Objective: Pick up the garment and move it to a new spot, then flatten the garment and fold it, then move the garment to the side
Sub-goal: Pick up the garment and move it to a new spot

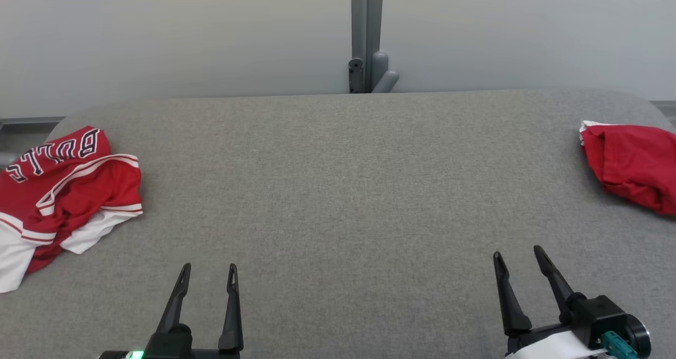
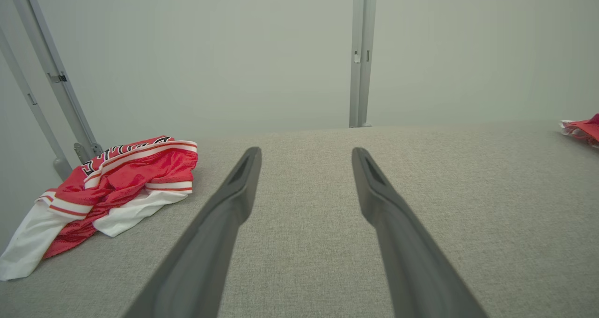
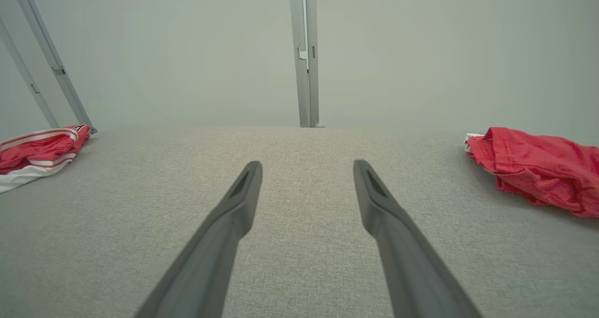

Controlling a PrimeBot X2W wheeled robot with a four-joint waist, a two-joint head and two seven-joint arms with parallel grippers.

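Garment (image 1: pixel 68 190) lies leftward; left end effector (image 1: pixel 209 268) and right end effector (image 1: pixel 517 252) point forward, spread, empty.

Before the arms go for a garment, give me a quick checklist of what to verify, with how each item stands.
1. Left gripper open and empty: ok.
2. Right gripper open and empty: ok.
3. Room in the middle of the grey table for flattening: ok.
4. Red and white jersey lying flat: not ok, it is crumpled at the table's left.
5. Red garment at the table's right lying flat: not ok, it is bunched up.
6. Which of the two is the one to pick: cannot tell.
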